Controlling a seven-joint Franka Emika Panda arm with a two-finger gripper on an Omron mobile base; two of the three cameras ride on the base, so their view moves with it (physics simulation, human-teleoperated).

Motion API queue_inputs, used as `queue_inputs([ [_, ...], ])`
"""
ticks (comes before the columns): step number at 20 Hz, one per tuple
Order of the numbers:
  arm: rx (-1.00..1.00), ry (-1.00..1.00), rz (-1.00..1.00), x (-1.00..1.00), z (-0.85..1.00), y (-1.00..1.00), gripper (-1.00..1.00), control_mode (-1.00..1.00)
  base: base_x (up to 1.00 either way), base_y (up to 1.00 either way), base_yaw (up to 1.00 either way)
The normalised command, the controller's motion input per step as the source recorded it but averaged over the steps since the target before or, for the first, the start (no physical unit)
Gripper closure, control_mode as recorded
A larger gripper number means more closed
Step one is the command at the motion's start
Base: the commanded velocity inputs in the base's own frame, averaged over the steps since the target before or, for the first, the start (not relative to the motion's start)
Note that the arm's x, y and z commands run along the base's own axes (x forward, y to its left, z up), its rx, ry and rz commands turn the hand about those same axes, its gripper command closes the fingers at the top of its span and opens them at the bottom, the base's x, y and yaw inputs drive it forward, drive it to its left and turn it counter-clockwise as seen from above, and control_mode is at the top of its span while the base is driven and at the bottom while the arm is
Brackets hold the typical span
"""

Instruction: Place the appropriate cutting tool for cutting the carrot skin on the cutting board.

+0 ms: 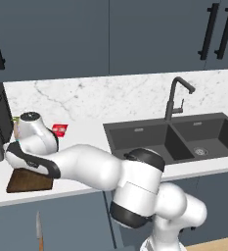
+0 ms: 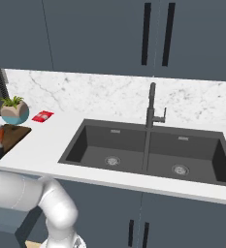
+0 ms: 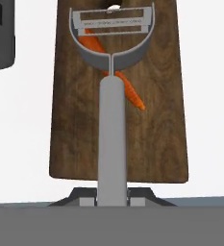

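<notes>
Claw point(image 3: 112, 199) clamped tight on peeler point(image 3: 112, 125) handle, above cutting board point(image 3: 75, 120) w/ carrot point(image 3: 132, 93) lying on it

**Even, flat rendered light; soft low-resolution detail**

All views are evenly bright, with no visible light source and no glare. The white counter point(image 1: 86, 139) looks nearly washed out, with hardly any cast shadows. The sink point(image 2: 148, 150) basins read dark. Edges are slightly soft and pixelated; the cutting board point(image 3: 156, 120) grain is mildly blurred. No edge distortion.
</notes>
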Motion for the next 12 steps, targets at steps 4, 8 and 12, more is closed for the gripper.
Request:
queue_inputs([
  [4,0.07,-0.05,0.10,0.19,-0.09,-0.42,1.00,-1.00,0.00,0.00,0.00],
  [8,0.06,-0.07,0.12,0.06,-0.09,-0.37,1.00,-1.00,0.00,0.00,0.00],
  [12,0.00,-0.02,0.00,-0.01,-0.12,-0.05,1.00,-1.00,0.00,0.00,0.00],
])
